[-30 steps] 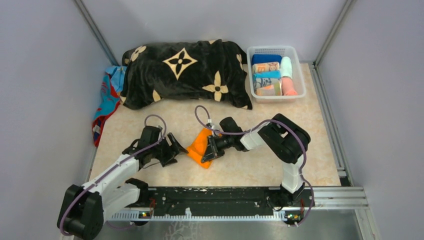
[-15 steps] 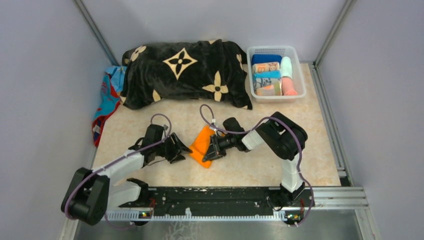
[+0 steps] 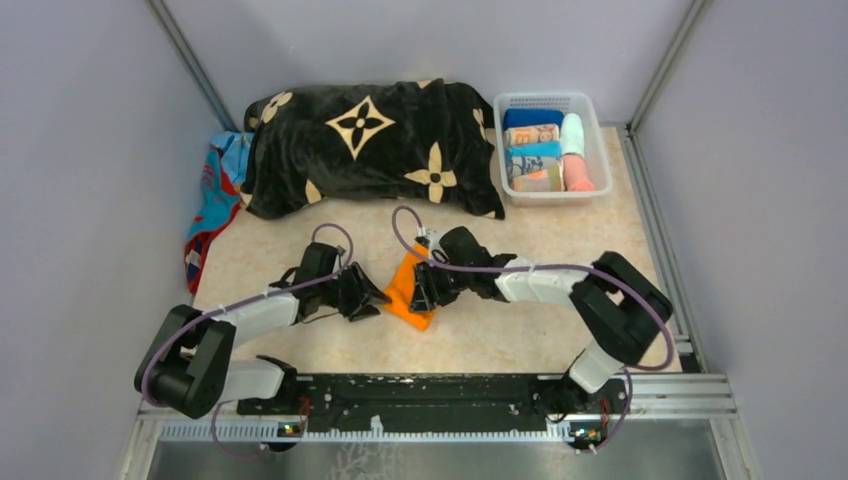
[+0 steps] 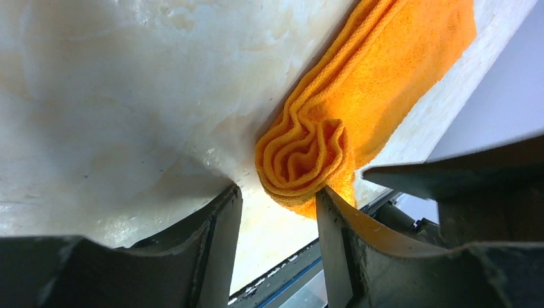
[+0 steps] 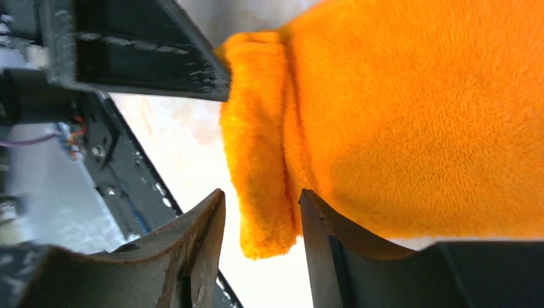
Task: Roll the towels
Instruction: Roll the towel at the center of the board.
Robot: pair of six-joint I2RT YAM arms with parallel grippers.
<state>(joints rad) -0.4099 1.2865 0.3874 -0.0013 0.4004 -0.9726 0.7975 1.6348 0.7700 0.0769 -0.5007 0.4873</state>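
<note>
The orange towel (image 3: 412, 292) lay part-rolled on the desk (image 3: 500, 330) between the arms. The left tool (image 4: 277, 196) stood with jaws apart right at the coiled end, likely to steady the roll. The right tool (image 5: 263, 202) straddled the towel's loose edge with jaws apart and unclamped, probably to take a fresh hold.

The left gripper (image 3: 372, 300) has shifted a little at the small orange terry towel's edge. Its jaws are narrower, with the towel's rolled end between them. The right gripper (image 3: 420, 296), shut before, now stands parted around the towel's fold, and the right arm (image 3: 560, 285) has stretched out low. The towel has bunched narrower.
</note>
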